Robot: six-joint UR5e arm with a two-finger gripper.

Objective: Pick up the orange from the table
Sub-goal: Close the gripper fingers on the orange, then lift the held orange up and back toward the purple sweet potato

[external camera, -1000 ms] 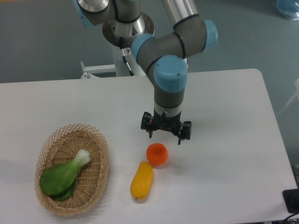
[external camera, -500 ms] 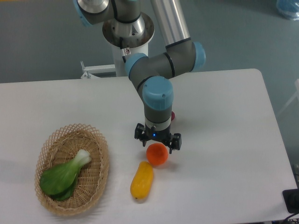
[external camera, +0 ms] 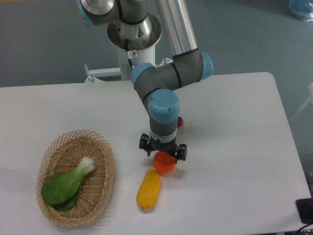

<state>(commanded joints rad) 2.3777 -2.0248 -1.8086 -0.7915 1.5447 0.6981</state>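
The orange [external camera: 165, 166], small, round and bright, lies on the white table [external camera: 234, 147] a little right of centre near the front. My gripper [external camera: 163, 155] hangs directly over it, pointing down and open. Its two dark fingers [external camera: 181, 152] stand left and right of the fruit's upper half. The gripper body hides the top of the orange, and I cannot tell whether the fingers touch the fruit. The orange still rests on the tabletop.
An elongated yellow-orange fruit [external camera: 148, 189] lies just below-left of the orange, almost touching it. A wicker basket [external camera: 102, 161] at the front left holds a green bok choy [external camera: 66, 184]. A small dark-red object [external camera: 180, 121] peeks out behind the arm.
The gripper has moved left and down, from behind and to the right of the orange to straddling it. The orange and the other items have stayed in place.
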